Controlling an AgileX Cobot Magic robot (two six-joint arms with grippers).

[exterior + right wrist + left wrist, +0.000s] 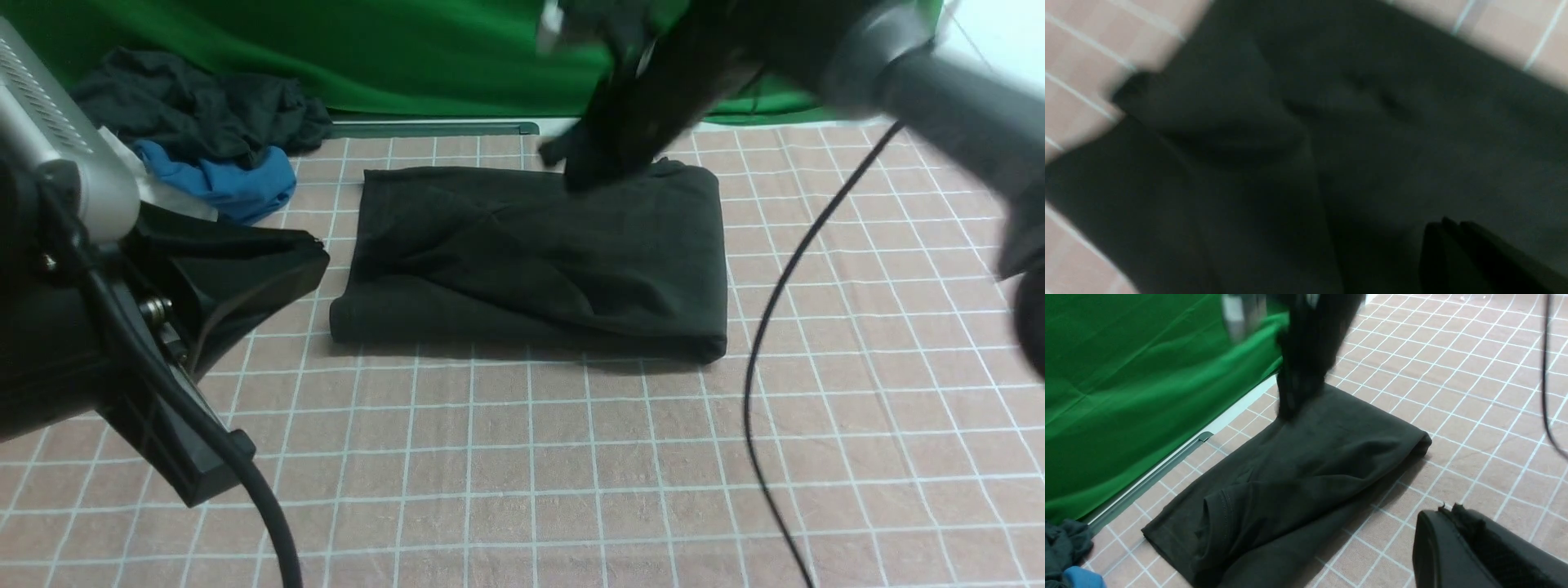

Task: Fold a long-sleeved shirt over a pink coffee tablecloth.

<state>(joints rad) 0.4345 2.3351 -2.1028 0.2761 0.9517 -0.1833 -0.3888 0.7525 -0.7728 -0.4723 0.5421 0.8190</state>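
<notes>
Your right gripper [592, 159] sits in the upper middle of the front view, blurred, its tip down at the far edge of the long-sleeved shirt [535, 261]. Its jaws are pressed together, and in the right wrist view [1447, 245] they show as one dark wedge at the lower right, with black cloth filling nearly the whole frame around them; you cannot tell from the blur whether any fabric is pinched.

Your left gripper [269, 269] rests at the left of the front view, jaws closed with nothing between them, just beside the shirt's left edge but apart from it.

The shirt lies folded into a compact rectangle in the centre of the front view, flat on the pink coffee tablecloth [571, 474], which spreads around it on all sides.

Further out, a heap of dark and blue garments [204, 131] sits in the upper left, and a green backdrop [408, 49] runs along the top.
</notes>
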